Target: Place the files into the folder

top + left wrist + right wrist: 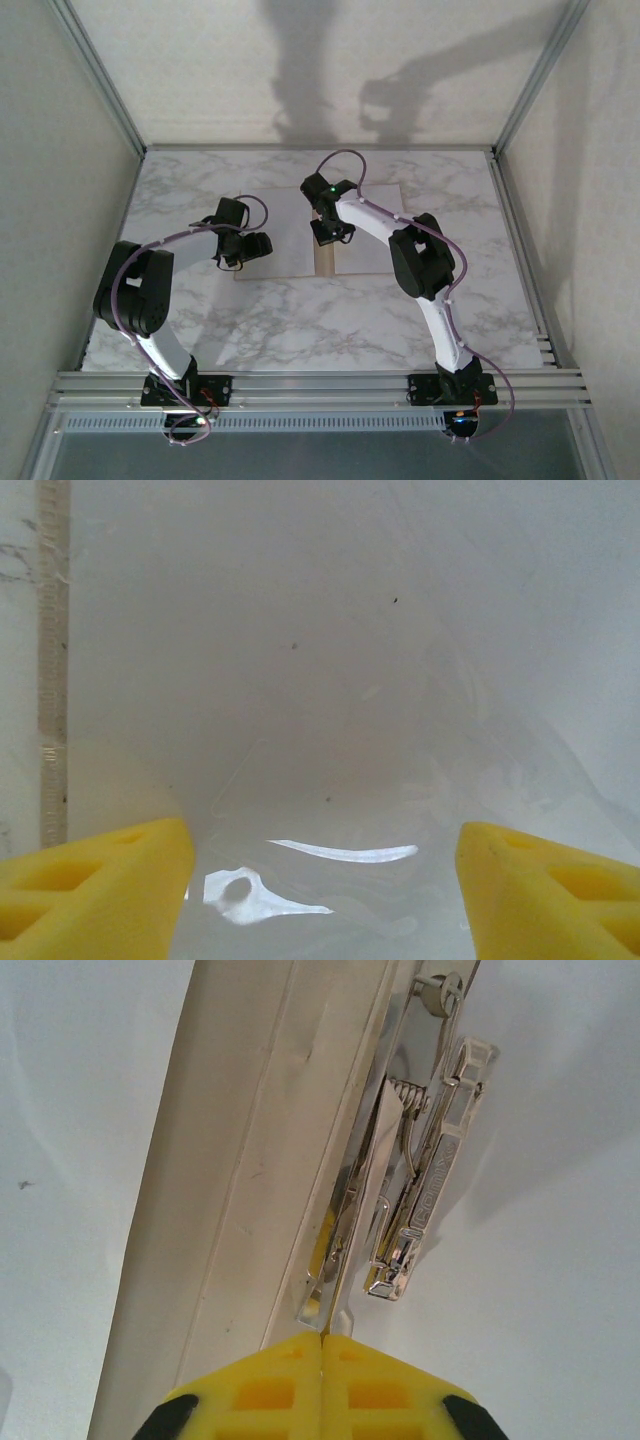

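The thin white paper sheets [285,215] already lie on the open tan cardboard folder [325,263] at mid-table, so fastening seems all that remains: the right gripper [322,1360] is clenched shut at the silver metal spine clip [420,1200], while the left gripper [325,855] hangs released over a sheet.

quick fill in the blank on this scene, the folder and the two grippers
1. The right gripper is ____ next to the metal clip fastener of the folder.
2. The left gripper is ____ above a white sheet.
3. The fingers of both grippers are coloured ____.
Missing words: shut; open; yellow.
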